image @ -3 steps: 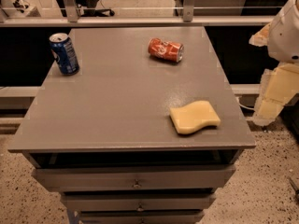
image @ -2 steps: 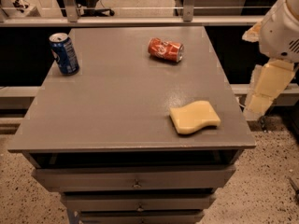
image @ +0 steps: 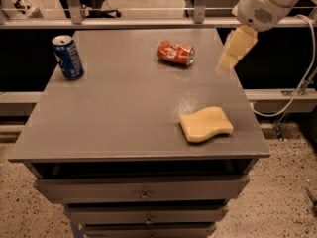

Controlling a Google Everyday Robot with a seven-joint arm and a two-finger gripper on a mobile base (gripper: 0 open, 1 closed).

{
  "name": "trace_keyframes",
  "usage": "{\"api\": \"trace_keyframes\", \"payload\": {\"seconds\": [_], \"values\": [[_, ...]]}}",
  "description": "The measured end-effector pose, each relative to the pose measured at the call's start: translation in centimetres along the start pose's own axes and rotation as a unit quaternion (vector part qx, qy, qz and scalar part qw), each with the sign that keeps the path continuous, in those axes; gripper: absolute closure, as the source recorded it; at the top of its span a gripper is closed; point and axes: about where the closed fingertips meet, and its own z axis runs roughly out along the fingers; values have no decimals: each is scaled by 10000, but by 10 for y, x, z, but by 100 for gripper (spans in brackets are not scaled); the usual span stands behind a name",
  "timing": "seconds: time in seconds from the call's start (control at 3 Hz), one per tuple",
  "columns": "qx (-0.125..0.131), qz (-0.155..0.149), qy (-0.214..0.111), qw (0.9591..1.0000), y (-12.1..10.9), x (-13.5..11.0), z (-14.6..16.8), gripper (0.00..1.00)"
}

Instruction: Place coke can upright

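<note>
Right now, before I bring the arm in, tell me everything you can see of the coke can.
The coke can is red and aluminium-looking with white lettering, one silver end facing right. It lies on its side, not upright, on the far centre of the grey table. Only the table touches it. The end effector hangs to its right, apart from it, near the table's right edge.

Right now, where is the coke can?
The can lies on its side at the table's far middle, left of the hand above the right edge.
</note>
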Motion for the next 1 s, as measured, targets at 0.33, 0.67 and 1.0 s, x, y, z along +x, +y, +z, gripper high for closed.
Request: {"api": "trace_keyframes", "payload": {"seconds": [0.33, 0.67, 1.0], "values": [[65, 361, -257, 9990, -42, -33, 35, 0], [-54, 749, -356, 9965, -65, -62, 81, 0], [-191, 1139, -362, 9927, -74, -81, 122, 0]]}}
